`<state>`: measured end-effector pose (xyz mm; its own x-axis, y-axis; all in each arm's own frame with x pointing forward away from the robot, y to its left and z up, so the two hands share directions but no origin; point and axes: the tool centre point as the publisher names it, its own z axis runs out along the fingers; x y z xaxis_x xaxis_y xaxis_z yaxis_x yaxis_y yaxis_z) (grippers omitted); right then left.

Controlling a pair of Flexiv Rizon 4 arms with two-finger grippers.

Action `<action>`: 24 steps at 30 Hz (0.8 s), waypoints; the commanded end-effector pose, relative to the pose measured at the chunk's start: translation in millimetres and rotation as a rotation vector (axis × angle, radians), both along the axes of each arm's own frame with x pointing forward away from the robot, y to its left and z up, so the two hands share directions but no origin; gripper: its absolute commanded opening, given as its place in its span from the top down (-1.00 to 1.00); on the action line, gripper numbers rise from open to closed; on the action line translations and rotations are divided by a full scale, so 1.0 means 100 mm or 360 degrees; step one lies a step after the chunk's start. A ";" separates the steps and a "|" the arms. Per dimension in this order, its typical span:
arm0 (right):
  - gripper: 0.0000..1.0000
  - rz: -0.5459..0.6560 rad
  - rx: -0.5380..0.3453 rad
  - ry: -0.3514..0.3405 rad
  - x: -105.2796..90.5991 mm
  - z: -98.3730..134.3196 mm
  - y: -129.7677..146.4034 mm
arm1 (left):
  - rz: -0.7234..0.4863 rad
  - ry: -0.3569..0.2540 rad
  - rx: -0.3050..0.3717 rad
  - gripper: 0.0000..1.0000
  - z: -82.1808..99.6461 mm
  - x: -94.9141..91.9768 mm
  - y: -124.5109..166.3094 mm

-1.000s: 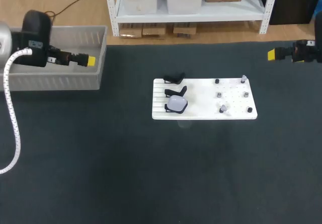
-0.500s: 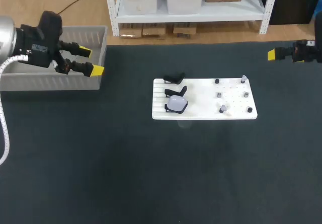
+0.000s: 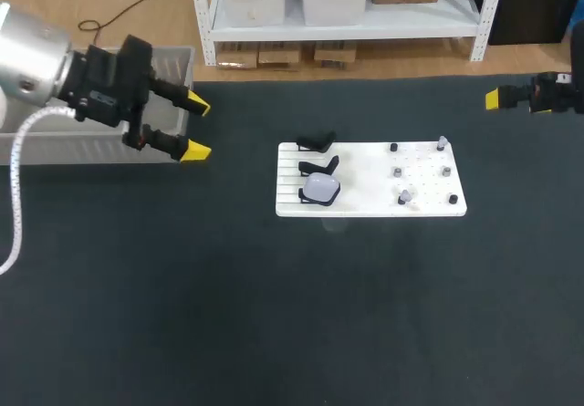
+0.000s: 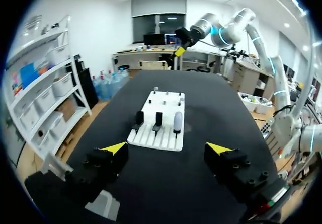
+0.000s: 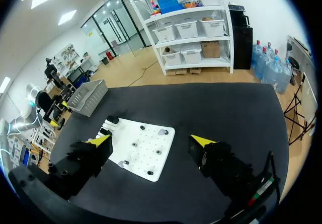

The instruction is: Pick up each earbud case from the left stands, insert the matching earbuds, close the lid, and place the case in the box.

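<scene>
One earbud case [image 3: 320, 187] apparently left, on its stand; two stands [image 3: 317, 140] bare. Left claw [image 3: 194, 129], beside box [image 3: 82, 149] upper left, and right claw [image 5: 152, 140]: wide, empty.

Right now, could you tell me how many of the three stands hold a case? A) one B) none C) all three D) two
A: a single case sits at the front of the row, and the other two stands are bare.
</scene>
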<state>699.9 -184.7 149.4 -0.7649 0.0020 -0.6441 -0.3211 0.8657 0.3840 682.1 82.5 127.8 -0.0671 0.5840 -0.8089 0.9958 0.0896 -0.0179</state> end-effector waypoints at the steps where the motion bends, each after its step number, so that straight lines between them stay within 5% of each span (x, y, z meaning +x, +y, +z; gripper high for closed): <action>1: -1.00 0.0001 -0.0001 0.0001 0.00 0.00 0.00 | -0.0211 0.0113 -0.0010 -1.00 -0.12 0.10 -0.14; 24: -1.00 0.0001 -0.0001 0.0001 0.00 0.00 0.00 | -0.0261 0.0130 -0.0016 -1.00 -0.33 -0.02 -0.43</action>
<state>699.9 -184.7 149.4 -0.7649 0.0019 -0.6441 -0.3211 0.8657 0.3839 680.1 39.2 95.3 -0.0387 0.5851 -0.8101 0.9923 -0.0733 -0.1003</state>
